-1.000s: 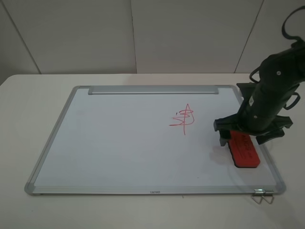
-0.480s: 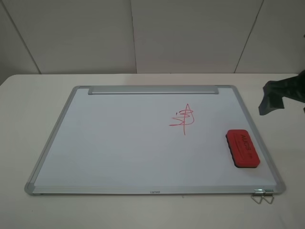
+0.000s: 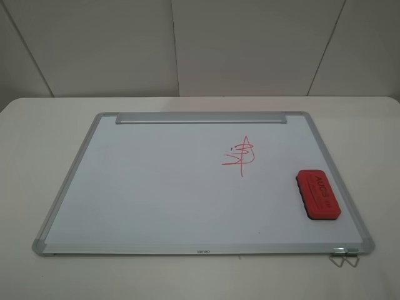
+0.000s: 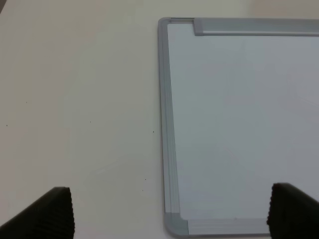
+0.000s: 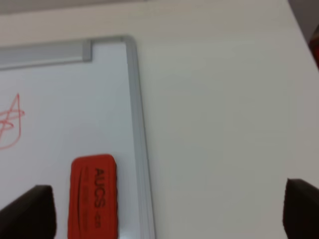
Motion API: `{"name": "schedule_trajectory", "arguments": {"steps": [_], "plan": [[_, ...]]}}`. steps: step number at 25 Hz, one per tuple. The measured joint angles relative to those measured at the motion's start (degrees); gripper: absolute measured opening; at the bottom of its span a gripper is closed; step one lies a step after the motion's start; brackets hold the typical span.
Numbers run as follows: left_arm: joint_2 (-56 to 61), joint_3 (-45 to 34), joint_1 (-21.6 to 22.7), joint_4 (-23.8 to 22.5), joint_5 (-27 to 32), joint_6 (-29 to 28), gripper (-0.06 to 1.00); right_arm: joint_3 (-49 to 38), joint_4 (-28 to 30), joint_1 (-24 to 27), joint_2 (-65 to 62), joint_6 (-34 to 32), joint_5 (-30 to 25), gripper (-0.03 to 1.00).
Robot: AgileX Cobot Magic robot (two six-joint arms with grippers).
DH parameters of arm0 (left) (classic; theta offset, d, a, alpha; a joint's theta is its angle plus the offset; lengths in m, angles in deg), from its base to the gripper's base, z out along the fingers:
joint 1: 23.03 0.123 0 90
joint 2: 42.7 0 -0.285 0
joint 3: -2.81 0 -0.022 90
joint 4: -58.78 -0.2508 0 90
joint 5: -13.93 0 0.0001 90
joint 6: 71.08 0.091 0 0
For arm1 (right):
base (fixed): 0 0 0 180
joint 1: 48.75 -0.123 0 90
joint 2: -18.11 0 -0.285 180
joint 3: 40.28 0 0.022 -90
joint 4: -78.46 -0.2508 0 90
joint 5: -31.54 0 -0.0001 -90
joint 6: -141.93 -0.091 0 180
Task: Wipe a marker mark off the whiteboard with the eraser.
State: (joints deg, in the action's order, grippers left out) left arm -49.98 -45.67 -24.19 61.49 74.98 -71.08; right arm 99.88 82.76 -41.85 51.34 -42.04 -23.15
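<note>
The whiteboard [image 3: 156, 194] lies flat on the table, its metal strip along the far edge. The red eraser [image 3: 319, 194] rests loose on the board near its right frame, also seen as the eraser [image 5: 94, 195] in the right wrist view. The marker mark of stacked strokes is still on the board. It is a red scribble [image 3: 240, 155] with a pointed peak and loops, right of centre. My right gripper [image 5: 164, 211] is open, raised clear of the board, out past its right edge. My left gripper [image 4: 177, 211] is open off the whiteboard [image 4: 239, 124], facing its left frame. Neither gripper appears in the exterior view.
A small metal clip [image 3: 345, 256] sticks out from the board's near right corner. The cream table [image 3: 37, 137] surrounds the board, with a white wall behind.
My right arm, which stood over the eraser a second ago, has pulled away to the right and out of the exterior view. The eraser stays lying on the board.
</note>
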Motion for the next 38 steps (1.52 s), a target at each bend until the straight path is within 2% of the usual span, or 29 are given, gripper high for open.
{"name": "schedule_trajectory", "arguments": {"steps": [6,11,16,20,25,34,38], "plan": [[0.0,0.0,0.0,0.0,0.0,0.0,0.77,-4.2,-1.3,0.0,-17.4,0.0,0.0,0.83],[0.0,0.0,0.0,0.0,0.0,0.0,0.77,-6.2,-1.5,0.0,-23.4,0.0,-0.3,0.83],[0.0,0.0,0.0,0.0,0.0,0.0,0.77,-6.2,-1.4,-0.2,-25.4,-0.2,0.0,0.83],[0.0,0.0,0.0,0.0,0.0,0.0,0.77,-6.2,-1.0,-2.3,-25.6,-1.7,-0.3,0.83],[0.0,0.0,0.0,0.0,0.0,0.0,0.77,-7.1,-1.0,-2.8,-25.8,-2.3,-6.0,0.83],[0.0,0.0,0.0,0.0,0.0,0.0,0.77,-7.7,-1.0,-2.9,-25.8,-2.4,-6.0,0.83],[0.0,0.0,0.0,0.0,0.0,0.0,0.77,-7.7,-1.0,-5.2,-25.8,-2.5,-6.0,0.83]]}}
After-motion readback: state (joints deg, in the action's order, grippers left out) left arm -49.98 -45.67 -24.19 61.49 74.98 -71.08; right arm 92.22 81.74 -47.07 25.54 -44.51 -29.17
